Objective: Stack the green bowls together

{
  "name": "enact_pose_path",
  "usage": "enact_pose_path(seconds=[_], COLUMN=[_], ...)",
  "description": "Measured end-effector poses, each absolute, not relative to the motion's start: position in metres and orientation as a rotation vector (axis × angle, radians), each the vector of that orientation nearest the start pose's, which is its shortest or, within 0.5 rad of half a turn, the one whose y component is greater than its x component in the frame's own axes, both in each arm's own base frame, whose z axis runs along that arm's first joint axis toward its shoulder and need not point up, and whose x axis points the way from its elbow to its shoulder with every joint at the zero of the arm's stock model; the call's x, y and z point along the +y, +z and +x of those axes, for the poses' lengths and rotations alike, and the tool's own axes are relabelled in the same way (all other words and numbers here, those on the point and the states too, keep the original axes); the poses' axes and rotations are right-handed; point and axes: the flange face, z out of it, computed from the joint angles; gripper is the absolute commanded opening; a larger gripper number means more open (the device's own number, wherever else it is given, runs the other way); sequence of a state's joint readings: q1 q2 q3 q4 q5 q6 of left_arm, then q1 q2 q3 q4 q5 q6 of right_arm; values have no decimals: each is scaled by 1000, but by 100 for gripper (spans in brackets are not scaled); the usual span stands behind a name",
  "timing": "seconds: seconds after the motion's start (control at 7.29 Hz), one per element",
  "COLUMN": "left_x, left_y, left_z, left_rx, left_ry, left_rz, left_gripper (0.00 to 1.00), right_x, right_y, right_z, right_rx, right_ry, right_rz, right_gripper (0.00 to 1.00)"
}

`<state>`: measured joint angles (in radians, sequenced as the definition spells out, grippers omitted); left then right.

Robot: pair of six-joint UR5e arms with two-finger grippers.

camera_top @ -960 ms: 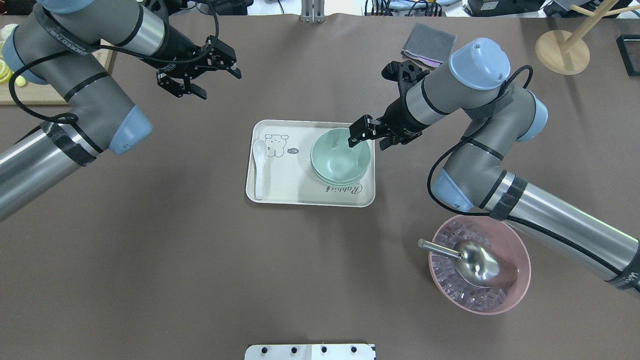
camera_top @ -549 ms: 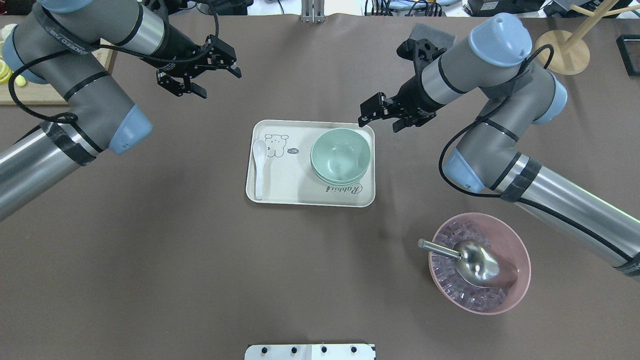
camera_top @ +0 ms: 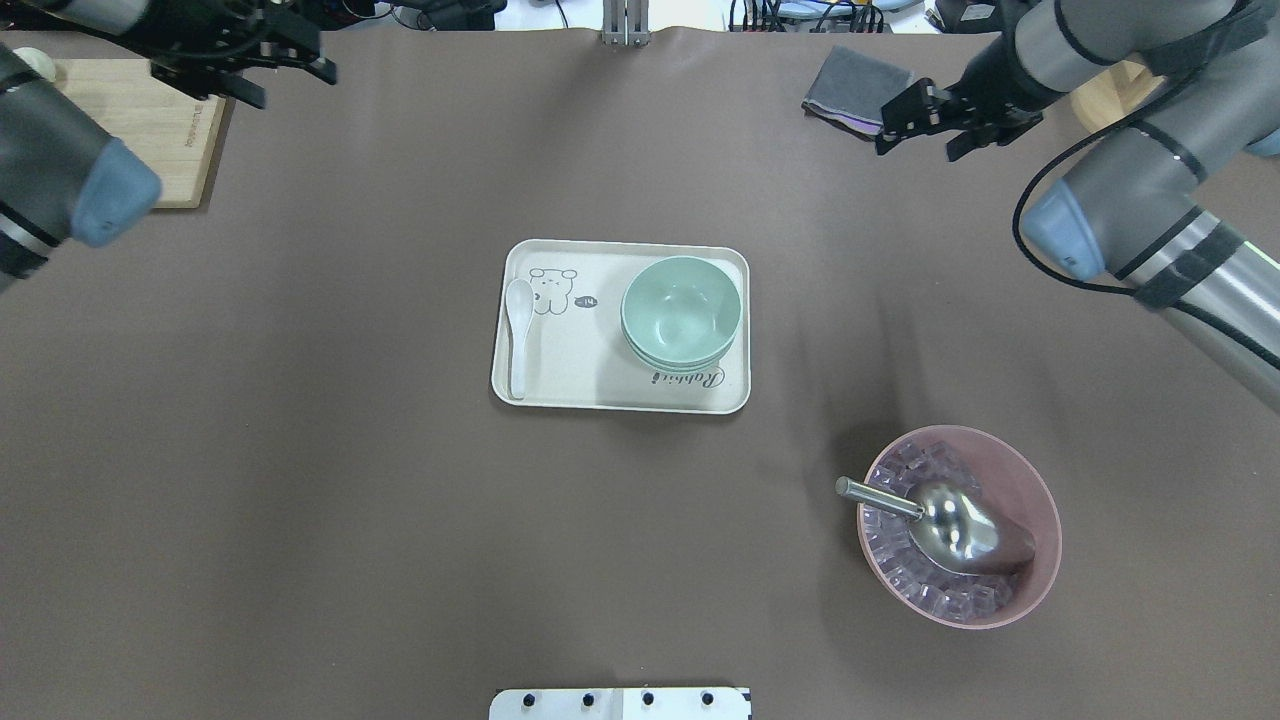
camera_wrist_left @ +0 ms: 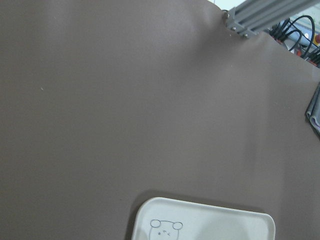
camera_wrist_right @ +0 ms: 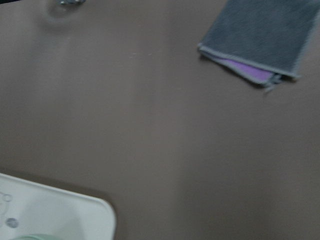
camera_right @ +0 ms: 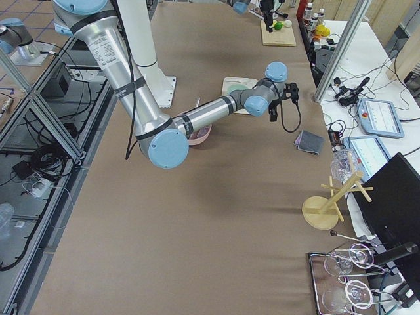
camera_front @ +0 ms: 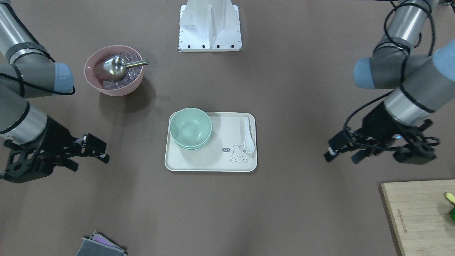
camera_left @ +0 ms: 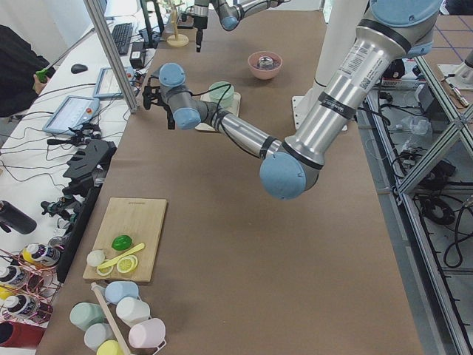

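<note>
— What is shown from across the table?
— The green bowls (camera_front: pixel 191 128) are seen nested in one stack on a cream tray (camera_front: pixel 206 161), between the left gripper (camera_front: pixel 341 156) and the right gripper (camera_front: pixel 89 161) and well apart from both. Both sets of jaws are spread, and nothing is held.
— And from overhead?
— The stack is placed nearer the robot than either gripper. A grey pouch (camera_top: pixel 850 85) is seen just beside the right gripper, and a wooden cutting board (camera_top: pixel 150 130) near the left.
— The side views?
— The jaws cannot be judged there.
— The wrist cameras?
— A tray corner is caught by the left; the pouch and a green sliver by the right.
</note>
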<state>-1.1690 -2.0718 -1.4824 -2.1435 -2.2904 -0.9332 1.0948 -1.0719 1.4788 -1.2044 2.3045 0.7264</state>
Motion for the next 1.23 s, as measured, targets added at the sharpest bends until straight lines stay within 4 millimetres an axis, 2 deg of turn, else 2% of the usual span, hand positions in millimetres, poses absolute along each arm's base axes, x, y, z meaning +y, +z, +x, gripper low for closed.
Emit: enact_pose_path(seconds=[0.14,0.27,0.41,0.55,0.69,0.82,0.96,1.1,1.23], left_x=[-661,-664,-654,-629,-601,-581,-567,-556,-547], left_y=[371,395,422,464,508,542,563,576,587], left_z=[143,95,52,13,-10,-19,-20,-24,-29], left_rx=[966,854,746,635,575,593,663,726,761], left_ry=[-52,-24,-42,-83,-102,-104,-109,-121,-134], left_rz=[385,358,286,217,166,121,67,30,8], left_gripper=[98,98,98,98,98,98,98,98,98], right_x=[-649,-649,-643,-630,-610,-586,-564,-550,-545], right_y=[394,421,447,479,516,554,585,604,610], right_z=[-211,-169,-122,-72,-29,6,28,39,46], right_rx=[-869,-755,-643,-572,-557,-573,-588,-595,-608], right_ry=[-109,-154,-200,-237,-247,-223,-188,-162,-136], right_rz=[204,179,136,80,33,-12,-48,-43,-9], right_gripper=[100,100,100,100,100,100,100,100,100])
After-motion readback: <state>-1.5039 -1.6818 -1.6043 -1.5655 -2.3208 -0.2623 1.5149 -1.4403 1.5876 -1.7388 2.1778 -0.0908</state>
